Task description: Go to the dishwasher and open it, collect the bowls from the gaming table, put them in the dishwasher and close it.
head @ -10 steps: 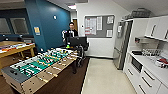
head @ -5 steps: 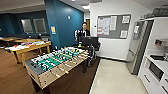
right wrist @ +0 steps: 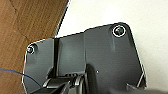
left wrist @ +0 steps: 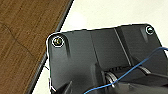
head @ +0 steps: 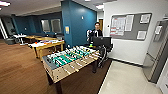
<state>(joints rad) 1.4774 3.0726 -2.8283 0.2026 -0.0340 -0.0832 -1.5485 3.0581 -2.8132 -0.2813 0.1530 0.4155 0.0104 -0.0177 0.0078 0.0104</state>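
The gaming table (head: pixel 62 72) stands in the middle of the head view, with a green pitch, rods of small players, light wood sides and dark legs. It sits on the wood floor beside the strip where pale tile begins. I cannot make out the bowls on it; a small yellow-green thing (head: pixel 91 45) sits at its far end. The dishwasher is out of view. Both wrist views look down over the robot's dark plates at the seam between wood floor (left wrist: pixel 22 37) and pale tile (left wrist: pixel 105 15).
A person (head: pixel 97 30) with a control rig stands behind the table's far end. A notice board (head: pixel 130 26) hangs on the white wall, and a tall steel fridge (head: pixel 157 55) is at the right. Wooden tables (head: pixel 47 46) stand further back left.
The camera has swung left: the gaming table has shifted from the lower left towards the picture's middle, and the kitchen counter at the right has left the view.
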